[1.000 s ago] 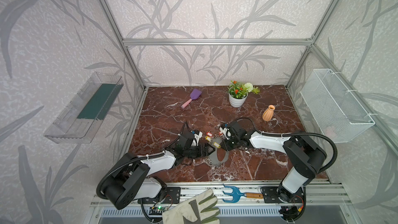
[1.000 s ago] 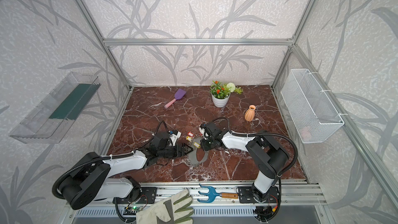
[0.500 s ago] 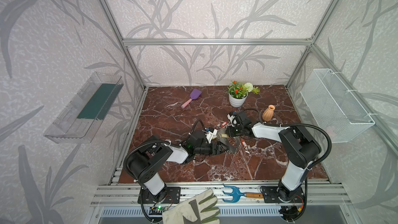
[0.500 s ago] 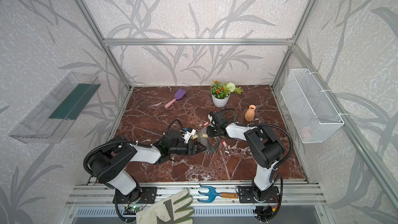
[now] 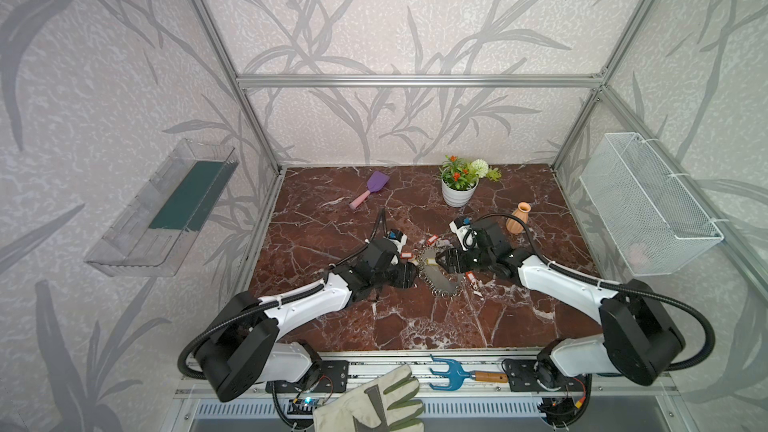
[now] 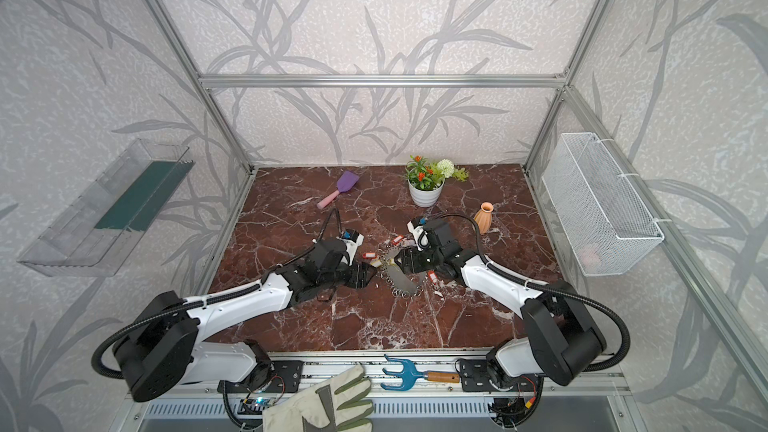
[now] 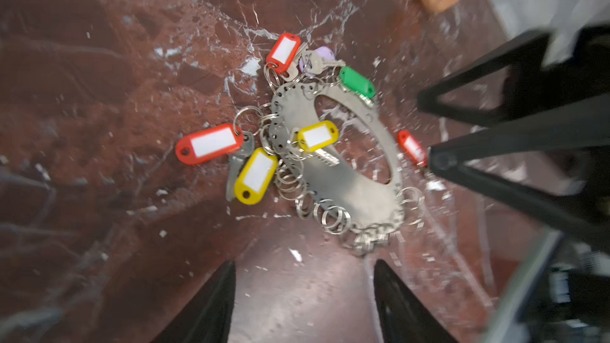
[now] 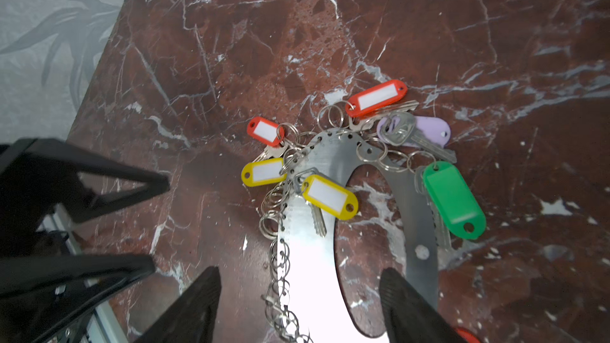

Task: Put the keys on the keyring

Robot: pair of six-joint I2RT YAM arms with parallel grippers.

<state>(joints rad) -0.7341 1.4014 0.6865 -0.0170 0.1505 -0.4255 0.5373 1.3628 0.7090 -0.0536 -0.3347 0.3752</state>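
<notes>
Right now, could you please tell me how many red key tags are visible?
3 red tags. One lies beside a yellow tag, one by the lilac tag at the keyring's curved end, one outside the band's opposite side. Others may hide under the arms.

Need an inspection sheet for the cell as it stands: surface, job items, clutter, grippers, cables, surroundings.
Surface: red marble tabletop, nothing spilled.
Job's things: keyring flat mid-table; keys clustered around one end; one red tag on its other side, attachment unclear.
Clutter: purple scoop, potted plant, orange vase at back; glove, blue hand fork on front rail.
Grippers: left gripper open, empty, beside keyring; right gripper open over keyring.
Cables: right wrist cable loops near vase.
Surroundings: clear shelf left wall, wire basket right wall.
</notes>
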